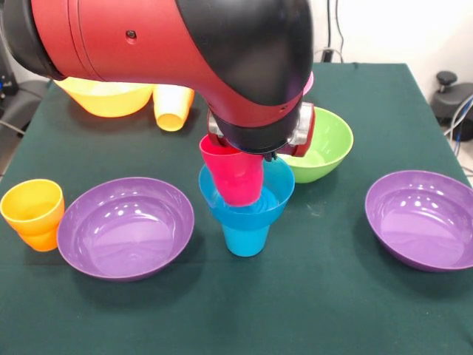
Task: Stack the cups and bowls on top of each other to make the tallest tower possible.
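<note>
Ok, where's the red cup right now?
Front view, center: the red cup is held tilted over the small blue bowl, which rests on the blue cup, directly under the arm. The lime green bowl lies just to its right.

The cups — red cup [232, 176], blue cup [245, 238], orange cup [32, 213] — and the purple bowls [126, 226] look like smooth glossy plastic (bright highlights on every rim), the table [325, 310] wears matt green cloth, and the arm [185, 52] has a satin red-and-black shell.
</note>
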